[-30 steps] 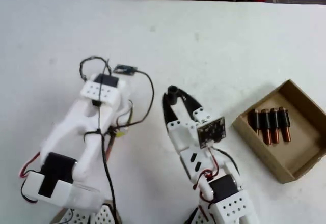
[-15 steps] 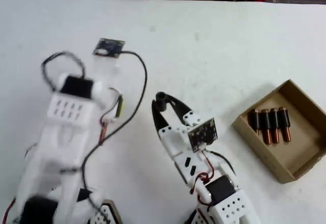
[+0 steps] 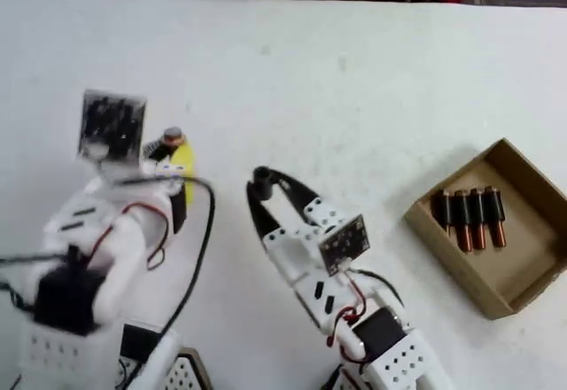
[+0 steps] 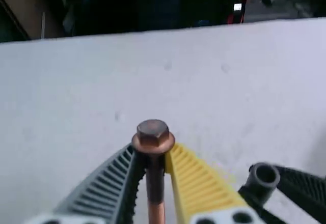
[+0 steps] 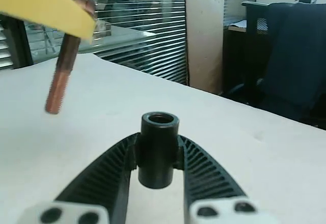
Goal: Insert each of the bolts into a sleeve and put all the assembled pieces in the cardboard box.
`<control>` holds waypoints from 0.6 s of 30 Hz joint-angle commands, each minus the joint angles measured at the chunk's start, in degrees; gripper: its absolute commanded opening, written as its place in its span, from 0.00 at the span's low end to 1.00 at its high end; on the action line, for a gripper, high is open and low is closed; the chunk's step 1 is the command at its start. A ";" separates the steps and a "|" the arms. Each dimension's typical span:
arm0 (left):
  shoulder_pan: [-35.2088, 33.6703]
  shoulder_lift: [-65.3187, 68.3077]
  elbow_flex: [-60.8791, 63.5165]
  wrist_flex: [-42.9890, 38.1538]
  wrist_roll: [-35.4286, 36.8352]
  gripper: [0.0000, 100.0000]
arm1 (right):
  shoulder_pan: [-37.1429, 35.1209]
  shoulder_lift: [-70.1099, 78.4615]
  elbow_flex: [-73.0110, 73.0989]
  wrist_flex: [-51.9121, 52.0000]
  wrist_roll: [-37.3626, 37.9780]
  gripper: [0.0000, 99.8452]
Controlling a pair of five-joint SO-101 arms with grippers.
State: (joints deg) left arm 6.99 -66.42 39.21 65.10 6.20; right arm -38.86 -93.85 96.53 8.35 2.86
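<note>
While the left hand grips the bolt head-up and the right hand clamps the sleeve upright mid-surface, I'd square the tilted tip over the bore before lowering. Four finished pieces lie in the cardboard box by the right edge. Since a second ago, the left arm has swung the bolt near the sleeve, and the right hand has slid toward the left edge.

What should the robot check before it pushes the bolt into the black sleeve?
1. The bolt is tight in the left gripper: ok.
2. The sleeve is tight in the right gripper: ok.
3. The sleeve's hole is open on top: ok.
4. The bolt's tip is over the hole: not ok, it hangs off to one side, tilted.
5. The cardboard box has room: ok, the four finished pieces fill one end.
</note>
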 commanded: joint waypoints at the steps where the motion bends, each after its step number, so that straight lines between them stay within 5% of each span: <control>1: -0.13 -8.13 3.52 -8.00 0.26 0.02 | -1.98 -0.40 0.62 0.57 -0.09 0.02; 11: 11.56 -17.80 10.29 -16.97 -0.09 0.02 | -7.96 -0.66 0.62 4.35 0.00 0.02; 18: 12.44 -18.42 12.57 -17.23 -0.09 0.02 | -7.78 -0.75 0.62 4.26 0.00 0.02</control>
State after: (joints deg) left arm 18.51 -84.18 50.46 50.51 6.11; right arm -46.42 -93.85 96.53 12.40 2.86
